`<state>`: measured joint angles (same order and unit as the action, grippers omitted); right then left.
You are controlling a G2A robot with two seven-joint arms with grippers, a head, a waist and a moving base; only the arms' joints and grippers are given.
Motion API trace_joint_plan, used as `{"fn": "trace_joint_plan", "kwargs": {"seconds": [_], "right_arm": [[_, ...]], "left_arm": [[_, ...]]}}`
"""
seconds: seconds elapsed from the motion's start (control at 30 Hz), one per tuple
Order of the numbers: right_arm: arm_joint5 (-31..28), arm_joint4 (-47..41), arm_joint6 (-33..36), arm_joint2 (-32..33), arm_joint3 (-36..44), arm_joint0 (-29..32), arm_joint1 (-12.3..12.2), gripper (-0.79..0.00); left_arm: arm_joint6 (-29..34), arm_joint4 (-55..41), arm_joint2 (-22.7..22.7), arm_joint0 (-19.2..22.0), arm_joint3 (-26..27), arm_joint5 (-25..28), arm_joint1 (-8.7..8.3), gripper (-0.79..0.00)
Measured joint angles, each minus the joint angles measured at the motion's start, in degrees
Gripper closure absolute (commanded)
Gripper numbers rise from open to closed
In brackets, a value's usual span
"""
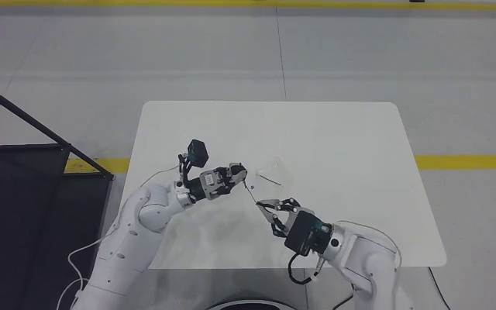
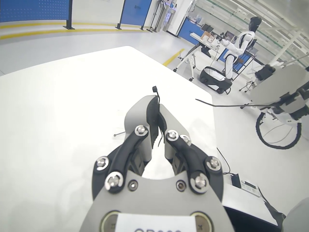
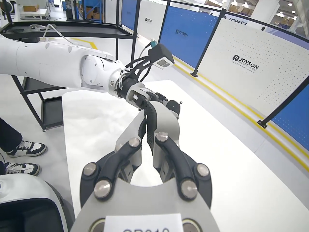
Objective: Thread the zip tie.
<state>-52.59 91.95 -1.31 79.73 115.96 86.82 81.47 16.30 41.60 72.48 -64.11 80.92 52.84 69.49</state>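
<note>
Left wrist view: left gripper (image 2: 158, 106) clamped on zip tie (image 2: 154, 89) (head protruding), right gripper (image 2: 280, 103) pinched shut on a separate thin strip.

Industrial robot lab, pegboard partitions (image 3: 190, 39), yellow floor lines (image 1: 457, 162)

White table (image 1: 349, 139), clear plastic piece (image 1: 273, 172) near its middle

Above the bench (image 1: 349, 139), the left hand (image 1: 239, 172) sits left of the right hand (image 1: 268, 206), with the zip tie (image 1: 253, 191) between them.
</note>
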Motion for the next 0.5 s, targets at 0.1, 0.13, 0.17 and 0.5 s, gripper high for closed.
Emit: {"fn": "trace_joint_plan", "kwargs": {"seconds": [0.1, 0.13, 0.17, 0.5], "right_arm": [[-2.01, -0.97, -0.82, 0.66, -0.69, -0.64, -0.49, 0.000], [-2.35, -1.15, -0.98, 0.81, -0.82, -0.74, -0.63, 0.000], [-2.67, -1.24, -1.09, 0.89, -0.89, -0.84, -0.76, 0.000], [-1.67, 0.10, -0.02, -0.07, -0.44, -1.03, -1.94, 0.000]], "left_arm": [[0.86, 0.70, -0.25, 0.44, -0.10, 1.37, -0.24, 0.000], [1.00, 0.83, -0.31, 0.58, -0.16, 1.78, -0.30, 0.000], [1.06, 0.97, -0.35, 0.68, -0.17, 2.14, -0.36, 0.000], [-0.49, 3.73, -0.73, 0.12, 1.42, 2.47, -0.85, 0.000]]}}
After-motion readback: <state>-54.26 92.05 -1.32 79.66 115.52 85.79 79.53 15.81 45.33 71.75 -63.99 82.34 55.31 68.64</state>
